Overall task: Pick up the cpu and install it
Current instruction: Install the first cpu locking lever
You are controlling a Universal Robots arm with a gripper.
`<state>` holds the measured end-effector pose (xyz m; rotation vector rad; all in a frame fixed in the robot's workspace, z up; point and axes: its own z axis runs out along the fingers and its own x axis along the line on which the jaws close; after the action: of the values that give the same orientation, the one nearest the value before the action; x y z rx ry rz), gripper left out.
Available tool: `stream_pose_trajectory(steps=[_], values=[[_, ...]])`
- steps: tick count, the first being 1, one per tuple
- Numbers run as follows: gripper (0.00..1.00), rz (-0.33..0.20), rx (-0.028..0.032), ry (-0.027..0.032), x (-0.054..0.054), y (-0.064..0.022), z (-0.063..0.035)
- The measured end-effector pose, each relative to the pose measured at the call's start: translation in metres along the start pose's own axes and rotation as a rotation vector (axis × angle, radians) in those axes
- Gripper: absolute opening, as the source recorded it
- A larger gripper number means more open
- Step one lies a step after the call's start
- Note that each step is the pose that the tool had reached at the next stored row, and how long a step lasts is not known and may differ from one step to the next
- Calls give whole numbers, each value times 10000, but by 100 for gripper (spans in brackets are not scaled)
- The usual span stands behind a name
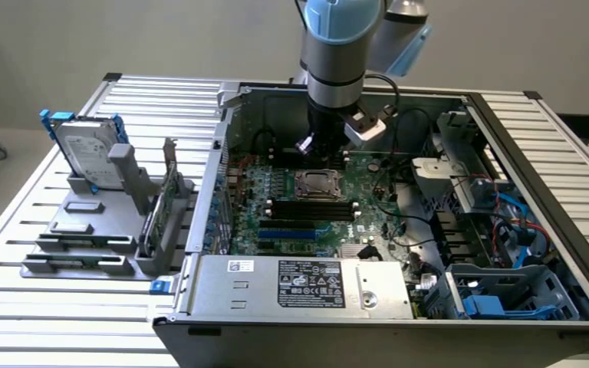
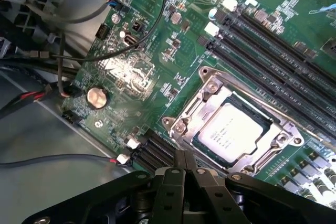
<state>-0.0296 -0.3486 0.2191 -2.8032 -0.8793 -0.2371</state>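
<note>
Hovering closed and empty above the green board, jaws pressed together, gripper just beside the metal-framed socket. Seated flat inside that socket, the cpu, silvery top plate facing up. Beyond it, dark memory slots in parallel rows. In the exterior view, arm reaching down into the open computer case on the slatted worktop; hard drive upright in a grey rack at the exterior view's left.
</note>
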Motion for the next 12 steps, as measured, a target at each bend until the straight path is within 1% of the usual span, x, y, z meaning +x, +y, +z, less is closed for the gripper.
stream_pose_trajectory(steps=[8, 12], values=[[11, -2, -37, -39, -111, 124, -90], [11, -3, -48, -47, -177, 163, -131]])
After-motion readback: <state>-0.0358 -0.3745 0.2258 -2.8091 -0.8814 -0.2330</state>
